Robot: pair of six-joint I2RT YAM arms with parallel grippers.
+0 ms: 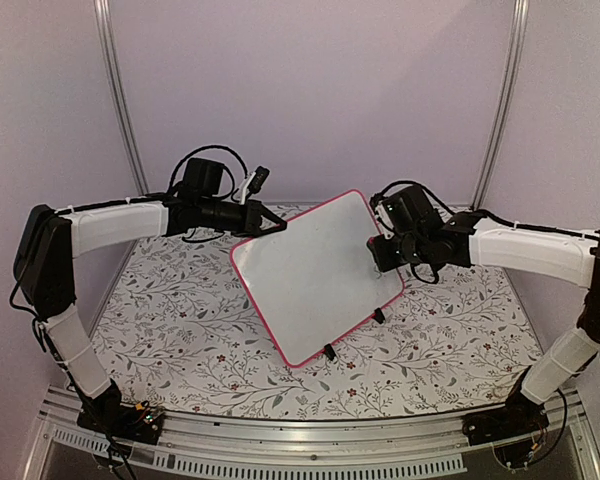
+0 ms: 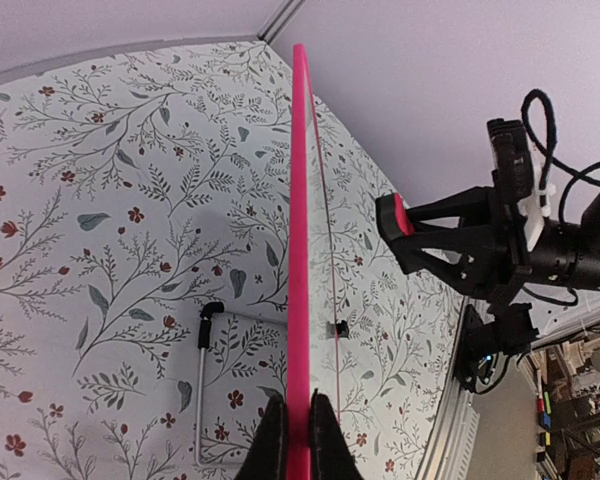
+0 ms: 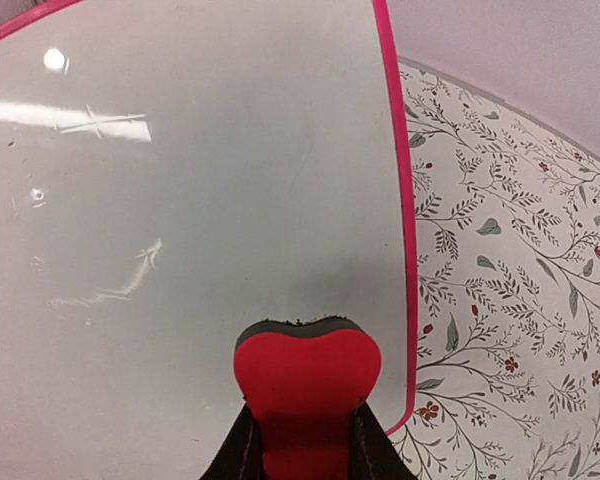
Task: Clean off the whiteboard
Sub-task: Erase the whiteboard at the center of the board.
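The whiteboard has a pink-red rim and is held tilted above the table. Its face shows only faint smudges and glare in the right wrist view. My left gripper is shut on the board's upper left rim. The left wrist view shows the rim edge-on between its fingers. My right gripper is shut on a red heart-shaped eraser. The eraser's dark felt edge is against the board's face near its right rim. The eraser also shows in the left wrist view.
Two black clip feet hang from the board's lower edge. A thin silver rod with a black bent end is part of the board's stand, over the floral tablecloth behind the board. A metal rail runs along the near edge.
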